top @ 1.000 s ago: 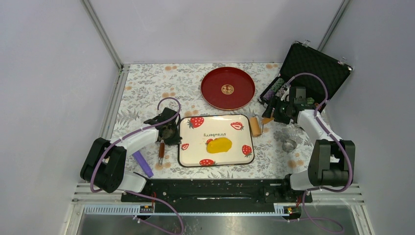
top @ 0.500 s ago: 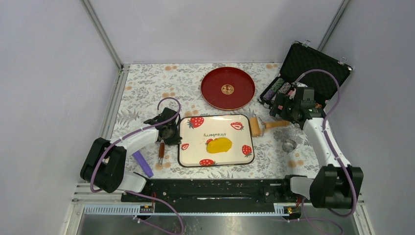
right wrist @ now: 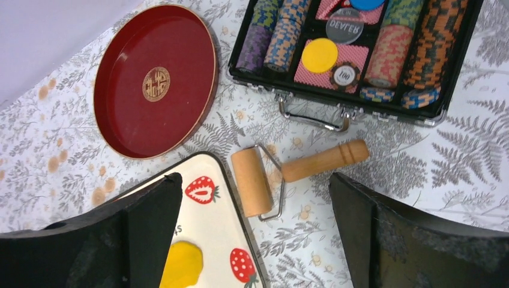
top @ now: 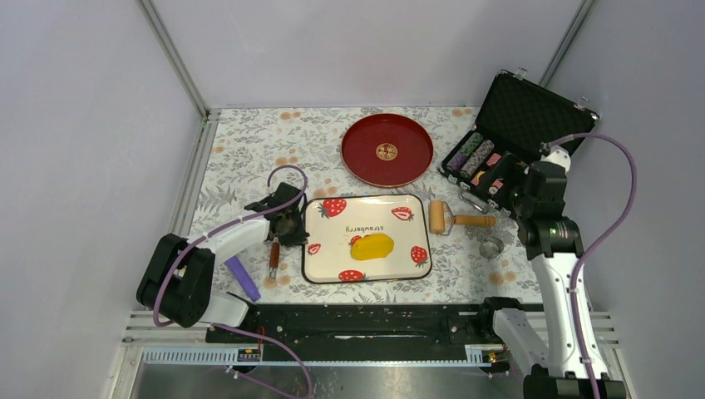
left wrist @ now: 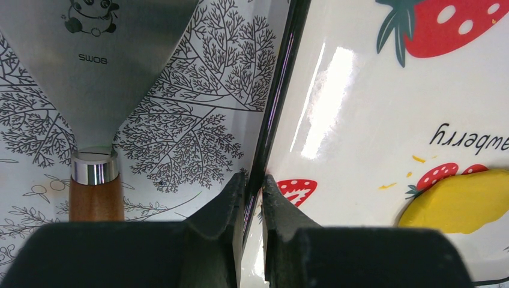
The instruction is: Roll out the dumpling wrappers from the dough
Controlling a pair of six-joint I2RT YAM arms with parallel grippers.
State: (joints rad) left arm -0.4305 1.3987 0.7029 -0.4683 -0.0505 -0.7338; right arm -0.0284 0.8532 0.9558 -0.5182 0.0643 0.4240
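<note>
The flat patch of bright yellow dough (top: 372, 246) is lying on the white strawberry tray (top: 332, 249), toward its near side. The left gripper (left wrist: 252, 186) is pinching the tray's left rim, fingers almost together. The right gripper (right wrist: 253, 186) is hanging high with its fingers spread wide, and the small wooden rolling pin (top: 436, 216) is lying right under it, just beside the tray's right edge, with its handle pointing away from the tray. The right arm is much nearer, and it has just let go of the handle.
</note>
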